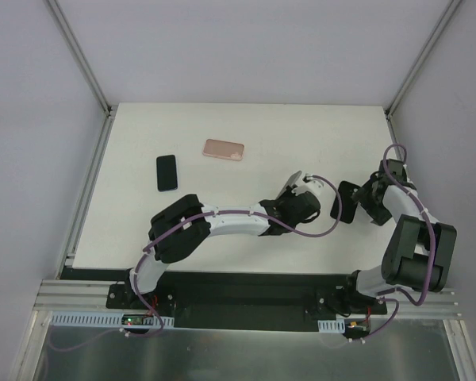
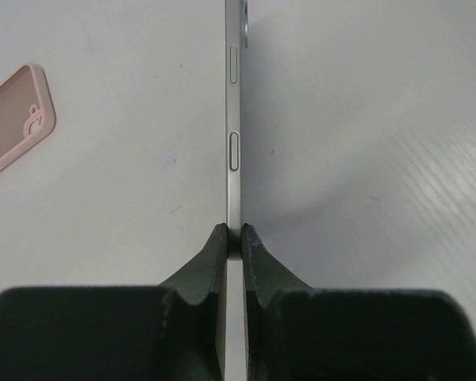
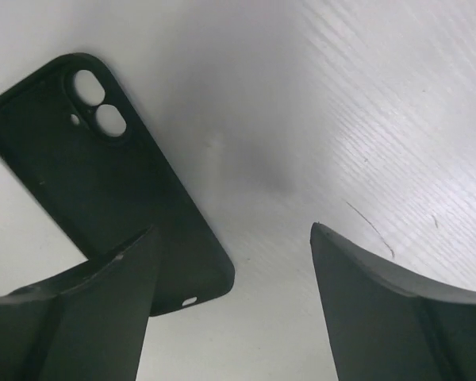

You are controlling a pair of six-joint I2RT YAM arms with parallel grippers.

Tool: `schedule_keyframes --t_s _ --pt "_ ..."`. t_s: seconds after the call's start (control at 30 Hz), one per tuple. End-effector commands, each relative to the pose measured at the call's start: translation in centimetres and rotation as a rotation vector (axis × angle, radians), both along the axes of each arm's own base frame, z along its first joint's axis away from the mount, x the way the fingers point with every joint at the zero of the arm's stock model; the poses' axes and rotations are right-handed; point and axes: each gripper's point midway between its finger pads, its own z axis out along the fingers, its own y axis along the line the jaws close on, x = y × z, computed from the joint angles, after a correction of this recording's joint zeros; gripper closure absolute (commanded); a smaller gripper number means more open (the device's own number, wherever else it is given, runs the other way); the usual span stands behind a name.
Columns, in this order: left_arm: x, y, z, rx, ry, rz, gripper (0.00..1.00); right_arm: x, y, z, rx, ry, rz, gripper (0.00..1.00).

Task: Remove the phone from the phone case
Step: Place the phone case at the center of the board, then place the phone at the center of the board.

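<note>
While the left gripper [image 2: 234, 238] pinches the phone [image 2: 234, 143] edge-on, jaws clamped tight on one end of its slim silver side, the right gripper [image 3: 233, 228] hangs with jaws spread wide and nothing between them. And look, the phone case [image 3: 79, 159], a black shell with its camera holes showing, seems to lie hollow side up on the worktop [image 1: 301, 135], its near end tucked behind one of the right fingers [image 3: 103, 302]. So phone and case are apart, and the job looks all but done.

Now the danger! That grip sits at the very end of the phone, so a quick swing could let it pivot or slide out and smack the worktop. Set down on its edge, it would topple. The two grippers are close together too, so a careless retreat could clip the case or the other arm. Far back, a pink case [image 1: 224, 149] and a black slab [image 1: 166, 172] lie well away from the action.
</note>
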Motion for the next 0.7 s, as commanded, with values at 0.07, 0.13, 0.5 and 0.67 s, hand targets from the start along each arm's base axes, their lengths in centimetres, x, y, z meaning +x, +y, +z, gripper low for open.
schedule_keyframes --t_s 0.07,0.13,0.5,0.67 --pt "0.0 -3.4 1.9 -0.029 -0.022 -0.042 1.0 -1.8 -1.0 0.3 -0.052 0.042 0.001 0.2" --pt "-0.1 -4.2 2.0 -0.033 -0.021 -0.058 1.0 -1.9 -1.0 1.0 -0.056 0.023 0.003 0.19" --pt "-0.6 -4.8 1.2 -0.029 0.005 -0.064 0.59 -2.4 -1.0 4.3 -0.053 -0.058 0.004 0.18" --pt "-0.9 -4.7 1.6 -0.043 0.015 -0.064 0.57 -2.5 -0.9 4.8 -0.054 -0.068 0.009 0.18"
